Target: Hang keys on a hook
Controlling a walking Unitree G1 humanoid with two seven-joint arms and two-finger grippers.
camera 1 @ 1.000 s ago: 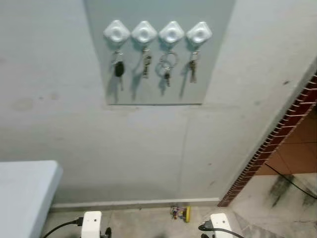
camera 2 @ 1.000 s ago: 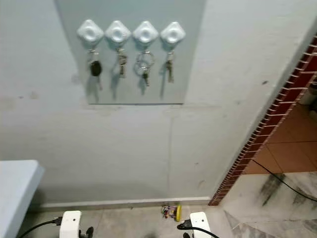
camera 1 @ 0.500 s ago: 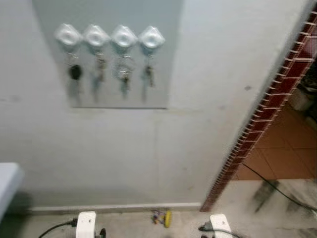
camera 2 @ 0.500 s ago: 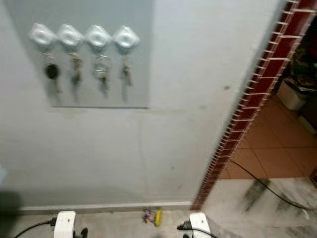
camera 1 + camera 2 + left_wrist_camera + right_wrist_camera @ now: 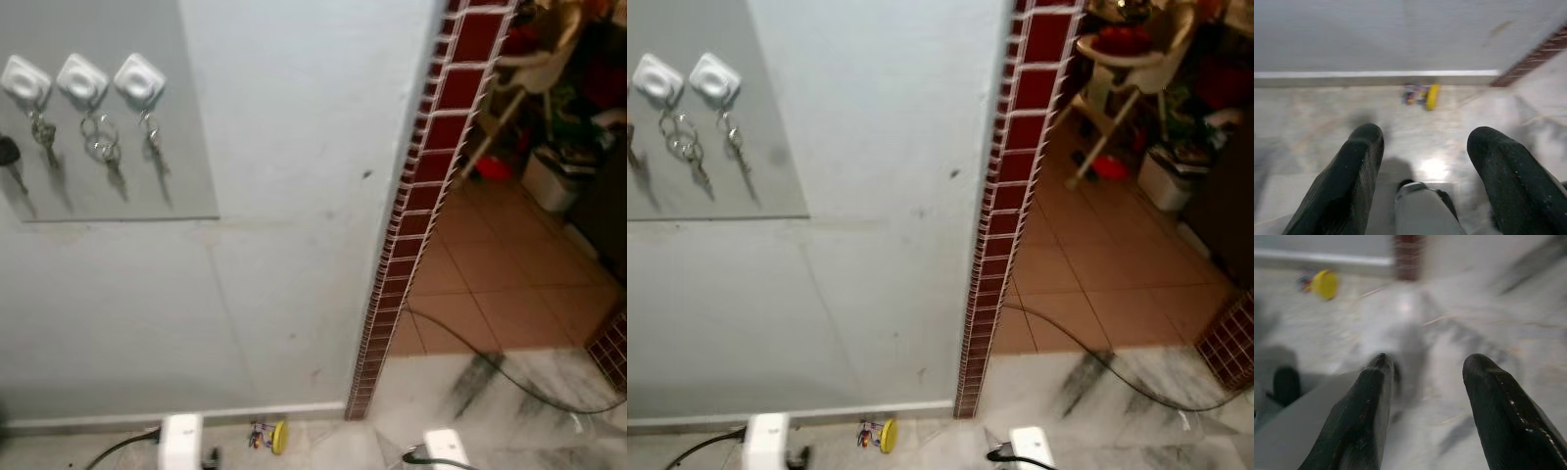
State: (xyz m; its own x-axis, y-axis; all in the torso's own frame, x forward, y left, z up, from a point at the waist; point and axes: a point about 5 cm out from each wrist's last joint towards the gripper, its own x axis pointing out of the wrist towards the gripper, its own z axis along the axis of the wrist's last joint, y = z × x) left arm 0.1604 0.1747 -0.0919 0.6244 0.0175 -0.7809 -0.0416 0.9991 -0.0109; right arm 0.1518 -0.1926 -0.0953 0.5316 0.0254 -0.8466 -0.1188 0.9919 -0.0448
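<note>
at the frame's left edge now — keys [image 5: 108,162] on hooks [image 5: 82,78]; both hands [image 5: 1425,161] [image 5: 1425,396] released

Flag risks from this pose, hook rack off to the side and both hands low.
1. A small colourful object with a yellow disc lies on the floor by the skirting; both the left hand and the right hand are open with nothing in them.
2. The cable crosses the tiles beyond the red brick edge; it might snag a foot.
3. The hook rack sits at the frame's edge, so aiming could suffer.
</note>
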